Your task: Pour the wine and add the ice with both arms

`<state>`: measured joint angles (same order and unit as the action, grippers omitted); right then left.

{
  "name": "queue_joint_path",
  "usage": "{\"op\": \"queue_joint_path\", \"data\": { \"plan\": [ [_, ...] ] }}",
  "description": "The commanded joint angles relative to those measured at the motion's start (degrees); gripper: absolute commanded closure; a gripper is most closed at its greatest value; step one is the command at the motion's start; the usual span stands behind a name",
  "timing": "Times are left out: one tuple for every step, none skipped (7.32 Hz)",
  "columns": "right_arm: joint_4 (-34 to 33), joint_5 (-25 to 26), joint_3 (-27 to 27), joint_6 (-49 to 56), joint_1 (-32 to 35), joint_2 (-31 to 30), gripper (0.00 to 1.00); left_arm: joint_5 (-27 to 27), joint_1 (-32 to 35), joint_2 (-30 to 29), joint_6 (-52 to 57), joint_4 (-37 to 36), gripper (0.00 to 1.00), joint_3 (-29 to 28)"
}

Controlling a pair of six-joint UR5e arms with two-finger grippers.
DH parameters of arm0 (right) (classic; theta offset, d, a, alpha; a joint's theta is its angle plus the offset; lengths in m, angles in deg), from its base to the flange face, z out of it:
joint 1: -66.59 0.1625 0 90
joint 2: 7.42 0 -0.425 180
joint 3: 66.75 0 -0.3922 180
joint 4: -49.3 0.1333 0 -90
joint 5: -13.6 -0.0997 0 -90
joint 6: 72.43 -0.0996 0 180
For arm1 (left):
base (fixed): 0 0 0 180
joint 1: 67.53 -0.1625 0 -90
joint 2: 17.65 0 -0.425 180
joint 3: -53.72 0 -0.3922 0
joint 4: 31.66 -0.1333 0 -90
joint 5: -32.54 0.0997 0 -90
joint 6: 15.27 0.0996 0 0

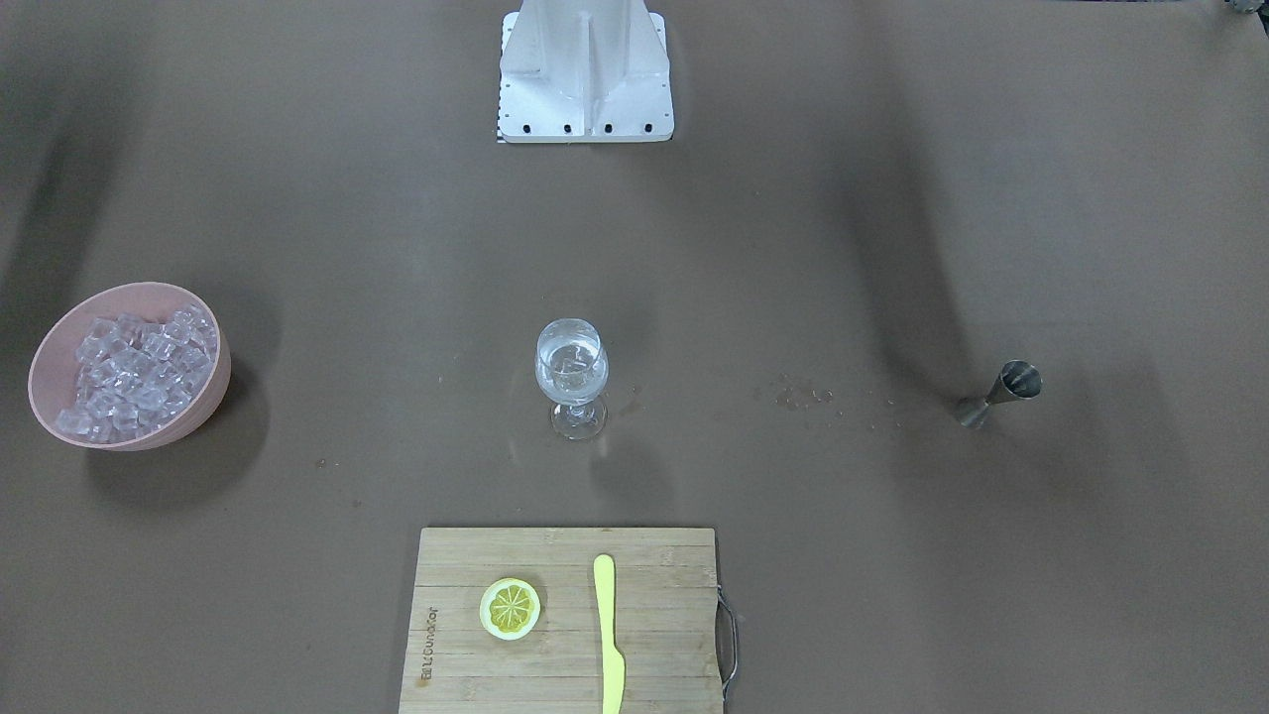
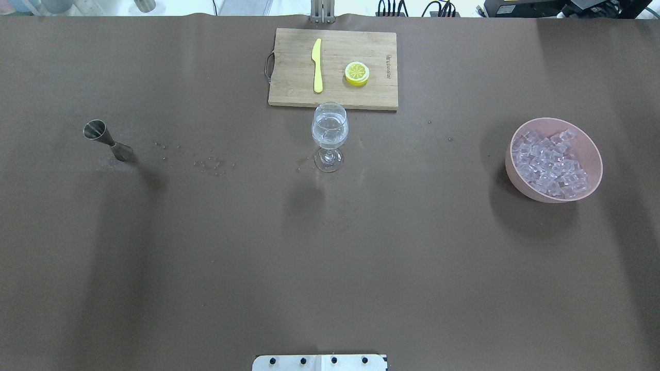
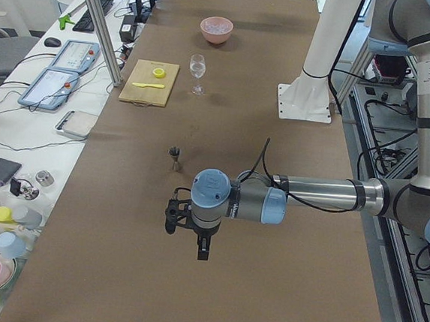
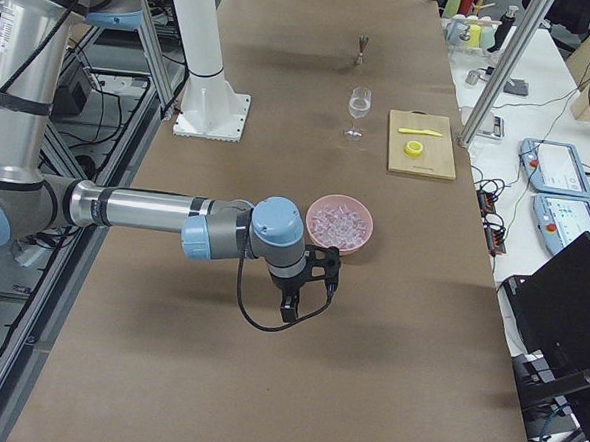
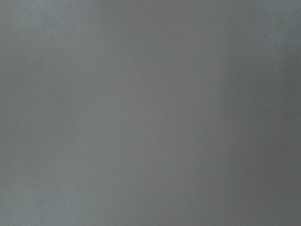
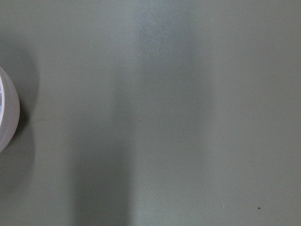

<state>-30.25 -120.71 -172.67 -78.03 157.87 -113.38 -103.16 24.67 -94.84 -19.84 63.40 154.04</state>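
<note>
On the robot's left, the left arm (image 3: 317,194) reaches out low over the brown table (image 2: 330,257), its gripper (image 3: 187,238) hanging above bare cover with nothing seen in it. It shows only in the side view, so I cannot tell whether the fingers are apart or together. Its wrist camera sees nothing but plain cover.

Further out on that side a steel jigger (image 2: 107,139) stands upright, and a scatter of small drops (image 2: 209,164) lies on the cover between it and the middle.

In the middle stands a stemmed glass (image 2: 329,136), upright, with the wine (image 2: 329,123) in its bowl (a small, clear amount; whether a cube sits in it too, I cannot tell). Just beyond the glass lies a wooden board (image 2: 294,93) carrying a yellow knife (image 2: 317,66) and, beside it but apart, a lemon slice (image 2: 357,73). The white base (image 2: 319,362) sits at the robot's edge.

On the right, the ice (image 2: 549,165) is heaped in a pink bowl (image 2: 593,149), well apart from the glass. The right arm (image 4: 135,211) stretches out near that bowl, its gripper (image 4: 308,297) hanging just beside it and above the cover. Again only the side view shows it, so I cannot tell how the fingers stand. Its wrist camera catches a sliver of the bowl at the picture's left edge.
</note>
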Motion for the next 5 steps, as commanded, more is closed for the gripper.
{"op": "queue_joint_path", "data": {
  "plan": [
    [0.0,-0.1,-1.0,0.1,0.0,-0.4,0.0,-0.1,0.0,0.3,0.0,0.0,0.02,-0.3],
    [0.0,-0.1,-1.1,0.1,0.1,-0.5,0.0,-0.1,0.0,0.4,0.0,0.0,0.02,-0.3],
    [0.0,-0.1,-1.1,0.1,0.0,-0.4,0.0,-0.1,0.0,0.4,0.0,0.0,0.02,-0.4],
    [0.0,-0.1,-1.1,0.1,0.0,-0.4,0.0,-0.1,0.0,1.1,0.0,0.1,0.02,-0.6],
    [0.0,-0.1,-1.1,0.1,0.0,-0.4,0.0,-0.1,0.0,1.2,0.0,0.1,0.02,-0.6]
  ]
}}
